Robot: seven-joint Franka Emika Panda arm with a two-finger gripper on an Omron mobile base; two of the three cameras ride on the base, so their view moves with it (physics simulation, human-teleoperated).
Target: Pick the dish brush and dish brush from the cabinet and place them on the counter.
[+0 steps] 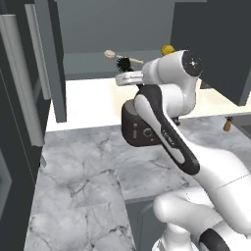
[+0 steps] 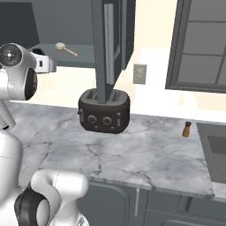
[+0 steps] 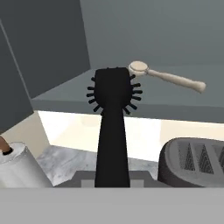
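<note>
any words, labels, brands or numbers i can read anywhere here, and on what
No readable text anywhere.
Toaster: its front carries two knobs, no lettering that can be read.
Robot arm: a small dark marking on its link, too small and blurred to read.
Black dish brush: plain, no label.

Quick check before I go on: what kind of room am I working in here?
A simulated home kitchen, by the look of it: a marble counter with a dark toaster on it, an open wall cabinet above, and a black dish brush in the gripper.
</note>
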